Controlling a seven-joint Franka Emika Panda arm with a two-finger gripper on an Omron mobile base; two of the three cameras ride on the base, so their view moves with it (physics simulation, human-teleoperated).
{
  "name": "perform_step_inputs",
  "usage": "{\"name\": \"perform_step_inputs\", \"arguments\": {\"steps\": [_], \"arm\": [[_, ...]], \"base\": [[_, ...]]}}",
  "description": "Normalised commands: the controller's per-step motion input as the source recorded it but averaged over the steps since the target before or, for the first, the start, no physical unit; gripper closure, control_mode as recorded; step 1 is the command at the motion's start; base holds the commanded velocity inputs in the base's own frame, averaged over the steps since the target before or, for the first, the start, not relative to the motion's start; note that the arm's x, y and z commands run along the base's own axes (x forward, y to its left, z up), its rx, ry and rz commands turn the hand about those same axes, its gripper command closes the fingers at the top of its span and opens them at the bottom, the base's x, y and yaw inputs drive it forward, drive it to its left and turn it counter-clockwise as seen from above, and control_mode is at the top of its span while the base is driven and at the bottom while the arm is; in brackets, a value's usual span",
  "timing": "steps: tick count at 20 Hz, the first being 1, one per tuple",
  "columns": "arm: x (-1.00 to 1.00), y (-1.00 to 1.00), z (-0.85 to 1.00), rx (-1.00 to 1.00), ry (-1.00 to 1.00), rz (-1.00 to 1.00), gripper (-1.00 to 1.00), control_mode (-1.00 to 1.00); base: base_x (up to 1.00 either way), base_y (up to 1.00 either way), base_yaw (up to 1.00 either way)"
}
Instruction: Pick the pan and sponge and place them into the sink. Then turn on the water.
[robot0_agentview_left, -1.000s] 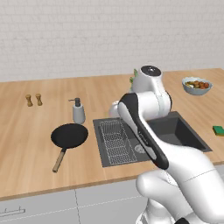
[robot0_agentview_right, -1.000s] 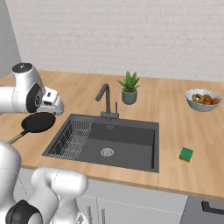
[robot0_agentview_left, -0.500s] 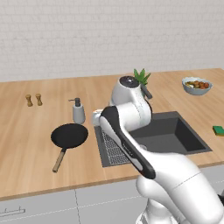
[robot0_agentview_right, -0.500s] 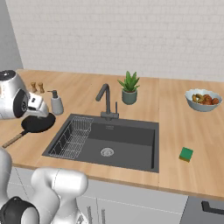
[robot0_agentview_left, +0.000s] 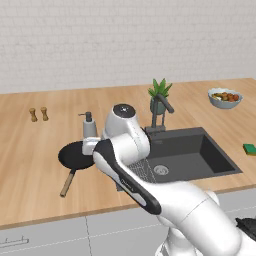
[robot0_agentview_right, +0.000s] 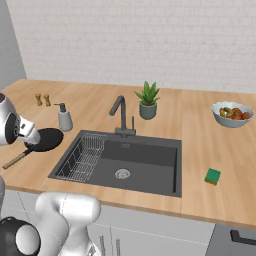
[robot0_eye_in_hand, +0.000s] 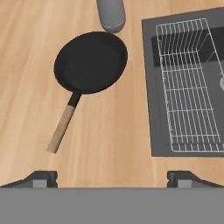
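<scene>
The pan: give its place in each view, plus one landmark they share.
Left base view: pan left of centre on the counter, partly behind the arm.
Right base view: at the left edge, left of the sink.
Hand view: upper left, handle toward lower left.
Shared landmark: the soap bottle just beyond the pan; the wire rack lies sinkward of it.

The pan (robot0_eye_in_hand: 90, 62) lies flat on the wooden counter (robot0_eye_in_hand: 109, 144), handle pointing lower left (its rim nearly meeting the grey soap bottle (robot0_eye_in_hand: 111, 15)). Right of it, the sink (robot0_eye_in_hand: 153, 87) holds a wire rack (robot0_eye_in_hand: 189, 85).
</scene>
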Motion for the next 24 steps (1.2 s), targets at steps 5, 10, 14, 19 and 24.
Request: {"name": "perform_step_inputs", "arguments": {"steps": [5,10,14,19,24], "arm": [[0.00,0.66,-0.31,0.00,0.09,-0.10,-1.00,-1.00],[0.05,0.70,-0.32,-0.02,0.12,-0.08,-1.00,-1.00],[0.11,0.53,-0.33,-0.04,0.10,-0.04,-1.00,-1.00],[0.25,0.22,-0.53,-0.04,0.06,0.00,-1.00,-1.00],[0.40,0.18,-0.51,-0.02,0.03,0.00,-1.00,-1.00]], "base": [[0.00,0.00,0.00],[0.00,0.00,0.00],[0.00,0.00,0.00],[0.00,0.00,0.00],[0.00,0.00,0.00]]}}
